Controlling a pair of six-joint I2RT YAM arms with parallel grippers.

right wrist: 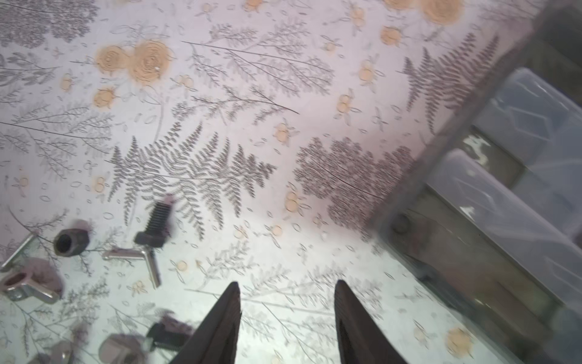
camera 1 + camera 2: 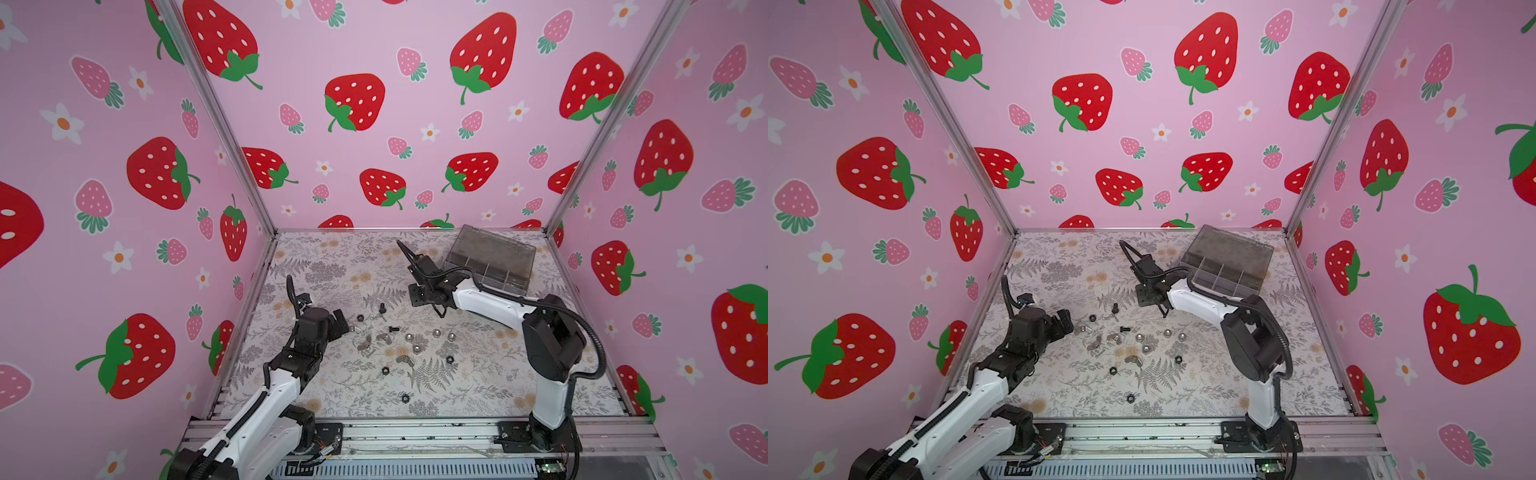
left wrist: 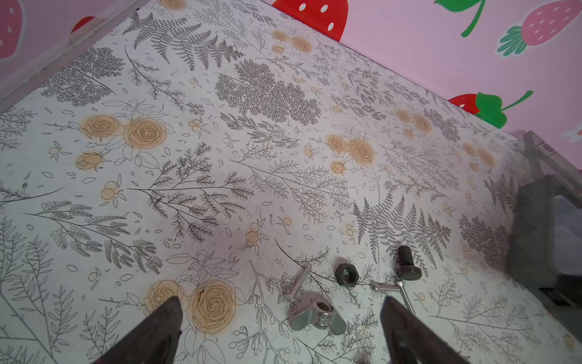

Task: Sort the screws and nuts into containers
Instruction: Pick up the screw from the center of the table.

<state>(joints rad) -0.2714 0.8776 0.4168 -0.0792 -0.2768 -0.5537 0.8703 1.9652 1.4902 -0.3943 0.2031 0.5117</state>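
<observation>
The screws and nuts lie scattered mid-table: an upright black bolt (image 2: 381, 308), black hex nuts (image 2: 360, 318), silver cap nuts (image 2: 436, 333) and wing nuts (image 2: 405, 360). The containers are the compartments of a smoky grey organiser box (image 2: 488, 259) at the back right, lid raised. My left gripper (image 2: 349, 324) hangs open at the pile's left edge. In the left wrist view a silver wing nut (image 3: 315, 313) lies on the table between its wide-apart fingers, left gripper (image 3: 281, 299). My right gripper (image 1: 287, 283) is open and empty, between pile and box (image 1: 504, 189).
A slim silver screw (image 3: 299, 283), a black nut (image 3: 346, 274) and a black bolt (image 3: 407, 264) lie just past the wing nut. One black nut (image 2: 405, 398) sits alone near the front edge. Strawberry-print walls close in three sides; an aluminium rail (image 2: 415, 430) runs along the front.
</observation>
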